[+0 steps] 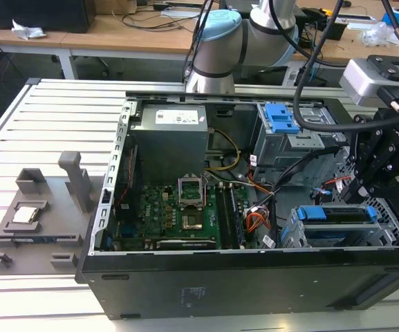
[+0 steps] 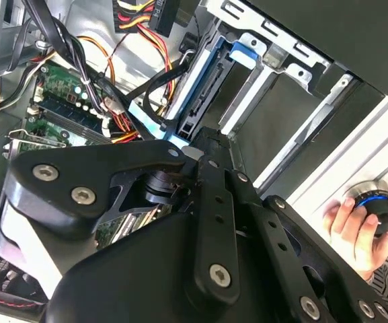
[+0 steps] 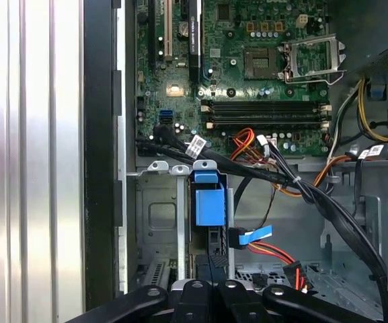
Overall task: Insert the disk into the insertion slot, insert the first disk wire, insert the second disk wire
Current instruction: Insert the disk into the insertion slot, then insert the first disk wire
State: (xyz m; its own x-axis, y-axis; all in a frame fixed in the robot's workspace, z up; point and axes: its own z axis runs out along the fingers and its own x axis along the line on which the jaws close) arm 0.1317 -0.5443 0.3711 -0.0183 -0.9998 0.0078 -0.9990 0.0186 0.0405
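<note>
Findings, in order of size. A slatted table carries an open computer case, its black side wall towards the exterior camera. My arm rises behind the case and reaches over to the exterior view's right. Inside the case, a grey power supply sits above the green motherboard. To the exterior view's right of these stands a taller drive cage with a blue clip on top. On the table to the exterior view's left of the case lies a grey fixture bearing a processor. The insertion slot, of light grey sheet metal, is in the case's near corner on the exterior view's right. The disk sits inside it in its blue carrier. My gripper hangs directly over that bay, at the end of the disk. It is closed. In the first wrist view, a blue connector on red and orange wires lies just beside the disk; whether it is seated I cannot tell. A black wire bundle crosses the case floor nearby. In the second wrist view, a person's hand rests on a round black knob on the table.
</note>
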